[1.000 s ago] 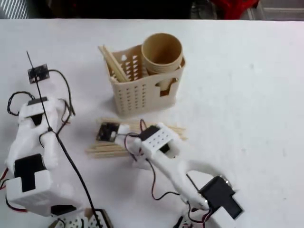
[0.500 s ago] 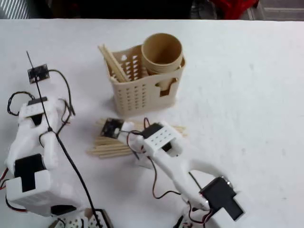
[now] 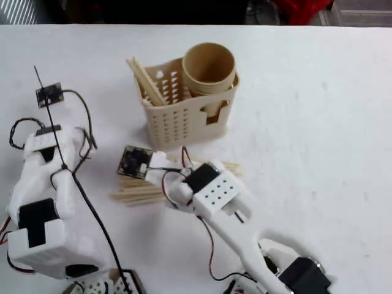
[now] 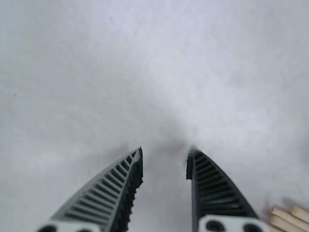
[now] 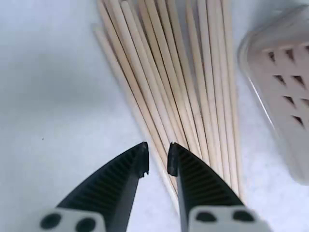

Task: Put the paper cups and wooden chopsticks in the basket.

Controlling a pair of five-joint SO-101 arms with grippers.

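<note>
Over the last 1 second the right arm has drawn back from the basket toward the near edge of the counter. The loose chopsticks lie flat where they lay before, between the basket and the near edge. The right tool hangs over the side of that pile away from the basket. It is released, its jaws a narrow slit apart and grasping nothing, with 1 outer stick running beneath the slit. I read this as re-aiming for a pick, not a lift, so no stick has left the counter in this stretch.

The left arm has not stirred near the left edge. Its left tool is released, jaws well parted over bare counter, with a few stick ends just beside it.

The basket stands mid-counter toward the far edge. The paper cups sit stacked upright in its right part, the rim of the top 1 rising above the wall. Some basket chopsticks lean tilted in its left part, their tips sticking out past the rim. The cups look finished, and the loose pile appears to be what remains.
</note>
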